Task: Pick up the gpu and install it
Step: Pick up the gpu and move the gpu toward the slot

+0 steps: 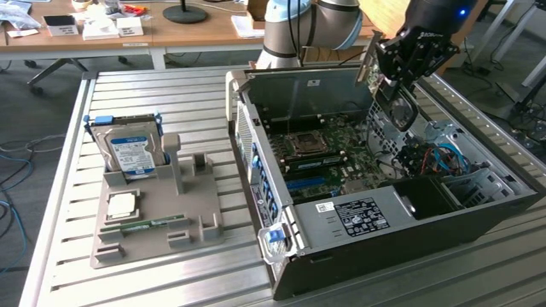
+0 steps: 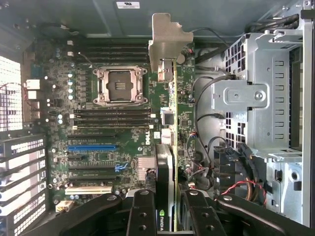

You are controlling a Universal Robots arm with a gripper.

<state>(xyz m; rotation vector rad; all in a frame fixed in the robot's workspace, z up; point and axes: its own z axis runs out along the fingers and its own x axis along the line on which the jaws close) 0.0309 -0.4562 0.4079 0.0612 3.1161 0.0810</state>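
- the claw (image 1: 397, 73) hangs over the far right part of the open computer case (image 1: 477, 217), its fingers (image 2: 142, 214) pinching the gpu (image 1: 399, 112) by both faces.
- the gpu is held on edge above the motherboard (image 2: 98, 123), with its silver bracket (image 2: 167, 42) at the end away from the claw.
- a green nvidia mark (image 2: 161, 221) shows on the card's edge between the fingers.
- "dell" (image 2: 146, 139) is printed in white near the middle of the motherboard, beside the empty cpu socket (image 2: 120, 86) and the blue slot (image 2: 92, 147).
- a black plate (image 1: 362, 217) on the case's near wall carries white print, too small to read.
- on the exterior view's left, a hard drive (image 1: 128, 150) with a blue-white label stands in a grey holder (image 1: 153, 236); its writing is unreadable.
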